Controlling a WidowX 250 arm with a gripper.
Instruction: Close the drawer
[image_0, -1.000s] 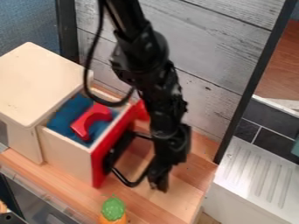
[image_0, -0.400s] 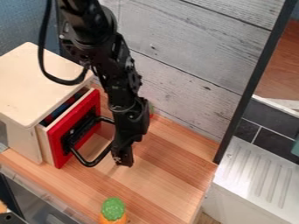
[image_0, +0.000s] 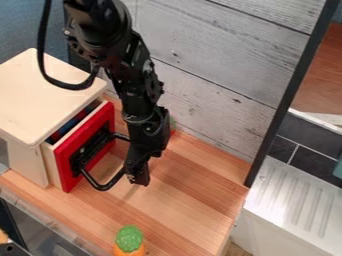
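The wooden box's drawer (image_0: 65, 158) has a red front and stands partly out, with a narrow gap behind the front through which blue and red contents show. A black looped handle (image_0: 102, 187) sticks out from the red front. My gripper (image_0: 138, 179) hangs low over the wooden counter, just right of the handle, pointing down. The lower part of the arm overlaps the handle's right side, and whether they touch I cannot tell.
The wooden box (image_0: 43, 95) stands at the left. A toy with a green top (image_0: 129, 238) is at the counter's front edge. A grey plank wall (image_0: 220, 65) rises behind, and a white ridged sink unit (image_0: 294, 200) is at the right.
The drawer has slid left into the box, from well out to a narrow gap. The arm and gripper have moved left, with only a slight shift since the second frame.
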